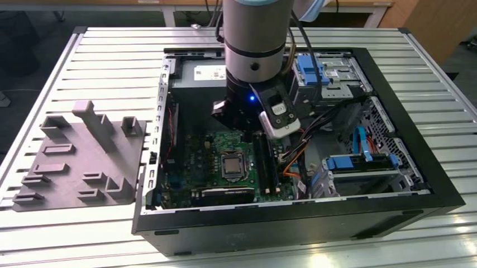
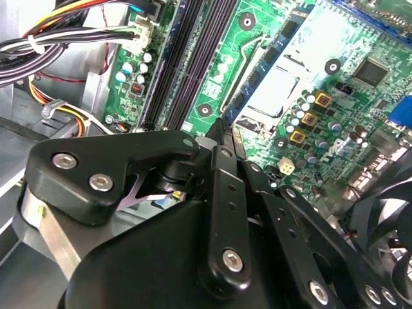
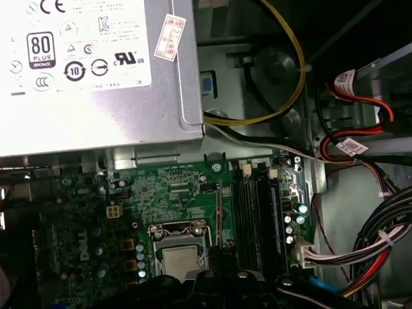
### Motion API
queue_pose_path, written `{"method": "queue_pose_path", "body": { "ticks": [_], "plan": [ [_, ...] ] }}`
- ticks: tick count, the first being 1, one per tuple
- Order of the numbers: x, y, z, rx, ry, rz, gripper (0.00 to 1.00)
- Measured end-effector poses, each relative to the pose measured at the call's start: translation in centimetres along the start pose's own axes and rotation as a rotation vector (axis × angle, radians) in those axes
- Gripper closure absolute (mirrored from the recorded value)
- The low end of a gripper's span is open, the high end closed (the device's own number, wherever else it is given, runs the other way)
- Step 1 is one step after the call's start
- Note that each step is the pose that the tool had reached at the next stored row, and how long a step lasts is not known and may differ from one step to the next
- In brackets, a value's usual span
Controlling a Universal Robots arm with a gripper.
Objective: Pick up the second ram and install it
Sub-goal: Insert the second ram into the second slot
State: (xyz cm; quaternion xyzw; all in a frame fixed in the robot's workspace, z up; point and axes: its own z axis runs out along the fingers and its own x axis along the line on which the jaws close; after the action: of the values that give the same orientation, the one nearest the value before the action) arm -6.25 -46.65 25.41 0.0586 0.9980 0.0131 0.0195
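Note:
My gripper (image 1: 242,131) hangs inside the open computer case (image 1: 417,162), low over the green motherboard (image 1: 201,162) beside the long black memory slots (image 1: 262,162). In the second wrist view the fingers (image 2: 222,167) come together on a thin dark edge. This is the second ram (image 2: 217,127), seen lengthwise, running alongside the slots (image 2: 193,58). In the first wrist view the gripper (image 3: 212,282) sits near the slots (image 3: 248,212). A stick with a bluish edge (image 3: 275,212) stands in the slot nearest the cables.
The processor socket (image 3: 180,254) lies beside the slots, and the power supply (image 3: 90,71) is beyond it. Bundled cables (image 3: 380,244) and blue drive brackets (image 1: 358,162) crowd the other side. A grey holder fixture (image 1: 82,156) stands on the slatted table (image 1: 75,234) at the exterior view's left.

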Motion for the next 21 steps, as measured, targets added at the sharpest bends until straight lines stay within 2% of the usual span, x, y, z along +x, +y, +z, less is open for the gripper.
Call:
{"method": "queue_pose_path", "body": {
  "ticks": [6, 11, 17, 21],
  "plan": [
    [-0.65, 0.07, 0.10, -0.0005, 0.0000, -0.004, 0.88],
    [-0.66, 0.07, 0.16, -0.0017, 0.0007, -0.027, 0.88],
    [-0.69, 0.08, 0.16, -0.0019, 0.0007, -0.030, 0.88],
    [-1.15, 0.13, 0.22, -0.0032, 0.0012, -0.041, 0.88]
  ]
}}
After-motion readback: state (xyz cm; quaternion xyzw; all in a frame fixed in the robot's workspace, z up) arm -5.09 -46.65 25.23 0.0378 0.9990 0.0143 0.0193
